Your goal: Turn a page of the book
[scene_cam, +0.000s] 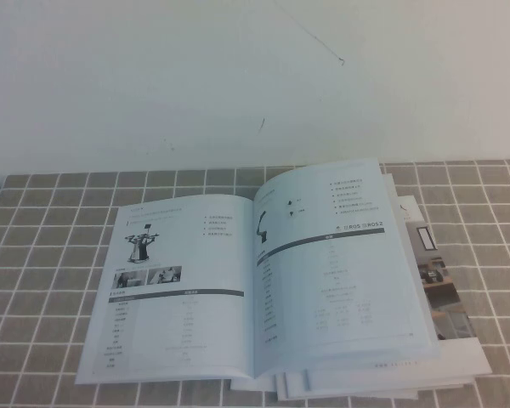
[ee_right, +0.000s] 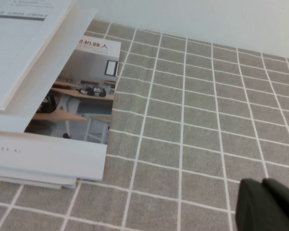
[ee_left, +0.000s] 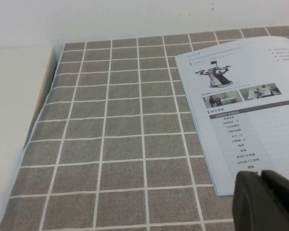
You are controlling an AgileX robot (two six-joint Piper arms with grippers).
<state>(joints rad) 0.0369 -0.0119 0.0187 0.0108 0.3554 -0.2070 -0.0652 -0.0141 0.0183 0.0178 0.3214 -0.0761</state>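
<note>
The book [scene_cam: 187, 289] lies open on the checked cloth. Its left sheet shows a standing robot figure [scene_cam: 140, 242]. The page [scene_cam: 344, 280] is the right-hand sheet, with a grey band and table text facing up, and it lies slightly arched. Neither gripper shows in the high view. My left gripper [ee_left: 261, 176] is shut and empty, hovering by the outer near corner of the book's left sheet [ee_left: 241, 120]. My right gripper [ee_right: 262, 183] is shut and empty over bare cloth, off to the right of the stack.
The book rests on plainer white booklets with a room photo [scene_cam: 446, 285], also in the right wrist view [ee_right: 77, 110]. The grey checked cloth [scene_cam: 42, 280] covers the table. A white wall [scene_cam: 238, 76] stands behind, and the cloth's left edge [ee_left: 48, 86] is near.
</note>
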